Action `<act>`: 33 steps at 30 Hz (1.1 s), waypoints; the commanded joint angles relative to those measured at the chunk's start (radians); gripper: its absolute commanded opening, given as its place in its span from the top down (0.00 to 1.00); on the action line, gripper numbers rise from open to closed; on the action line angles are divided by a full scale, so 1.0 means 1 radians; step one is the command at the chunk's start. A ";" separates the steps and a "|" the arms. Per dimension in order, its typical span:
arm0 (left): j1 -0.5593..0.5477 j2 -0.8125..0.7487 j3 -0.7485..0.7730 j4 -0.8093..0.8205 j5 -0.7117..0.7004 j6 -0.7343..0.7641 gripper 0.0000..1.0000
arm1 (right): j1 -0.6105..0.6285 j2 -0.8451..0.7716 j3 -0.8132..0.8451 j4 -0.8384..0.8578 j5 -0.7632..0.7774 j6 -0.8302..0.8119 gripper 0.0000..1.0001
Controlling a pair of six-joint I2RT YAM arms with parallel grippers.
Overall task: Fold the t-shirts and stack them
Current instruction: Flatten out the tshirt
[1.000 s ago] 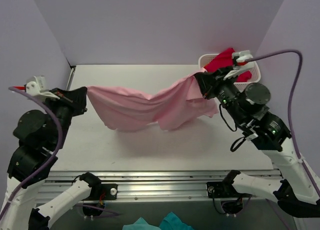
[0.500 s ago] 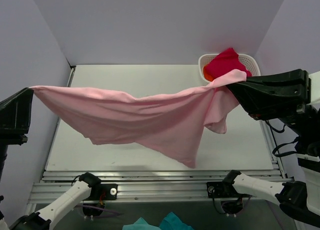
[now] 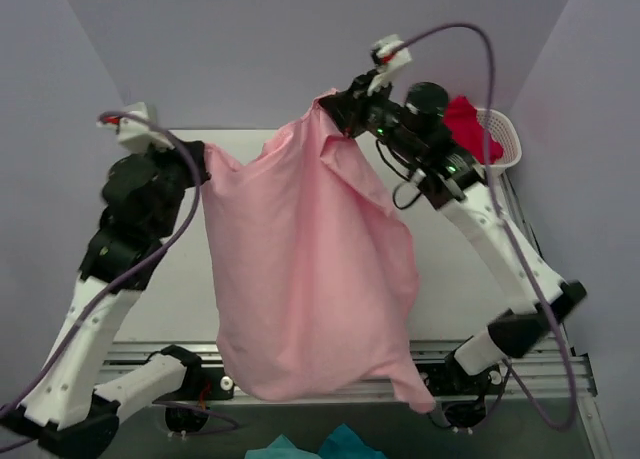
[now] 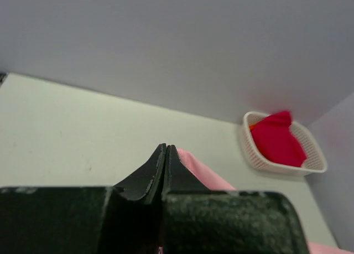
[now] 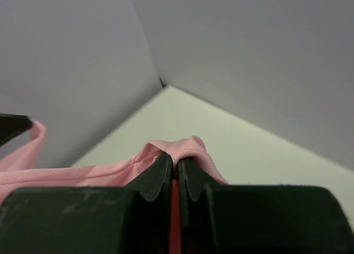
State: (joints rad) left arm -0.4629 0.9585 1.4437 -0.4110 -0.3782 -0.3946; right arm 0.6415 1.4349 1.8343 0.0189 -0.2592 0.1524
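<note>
left fingers point(image 4: 150, 174) and right fingers point(image 5: 159, 175) each pinch the pink t-shirt point(image 3: 310, 269), hung above worktop point(image 4: 66, 121); white basket point(image 4: 261, 161) holds red t-shirt point(image 4: 276, 140).

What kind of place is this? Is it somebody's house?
Probably not: it looks like a robot test booth. Plain lilac walls box in a white table, and the black-and-white left arm and black-and-white right arm bolted at its edge hold up a light pink cotton t-shirt.

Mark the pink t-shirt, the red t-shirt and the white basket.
pink t-shirt point(image 3: 310, 279): top external view, middle of the hanging cloth.
red t-shirt point(image 4: 276, 139): left wrist view, centre of the heap.
white basket point(image 4: 271, 165): left wrist view, near wall.
</note>
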 commanded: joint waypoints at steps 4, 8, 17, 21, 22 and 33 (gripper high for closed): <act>0.237 0.371 -0.203 0.225 0.058 -0.124 0.98 | -0.218 0.503 -0.138 0.138 -0.032 0.156 1.00; 0.355 0.756 -0.037 0.219 0.068 -0.142 0.98 | -0.301 0.927 0.078 0.099 -0.089 0.203 0.67; 0.434 1.084 0.342 0.067 0.070 -0.150 0.06 | -0.390 1.025 0.435 0.014 -0.046 0.225 0.00; 0.429 0.979 0.350 0.055 0.050 -0.125 0.06 | -0.390 0.845 0.237 0.101 -0.011 0.219 0.00; 0.425 0.952 0.331 0.052 0.045 -0.122 0.06 | -0.388 0.814 0.208 0.117 -0.006 0.220 0.00; 0.182 0.542 -0.141 0.086 0.085 -0.257 0.06 | -0.344 0.457 -0.229 0.177 0.158 0.208 0.00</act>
State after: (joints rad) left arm -0.1925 1.5120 1.4300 -0.3046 -0.3172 -0.5819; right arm 0.2840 1.9892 1.6836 0.1585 -0.1902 0.3664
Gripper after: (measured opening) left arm 0.939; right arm 0.996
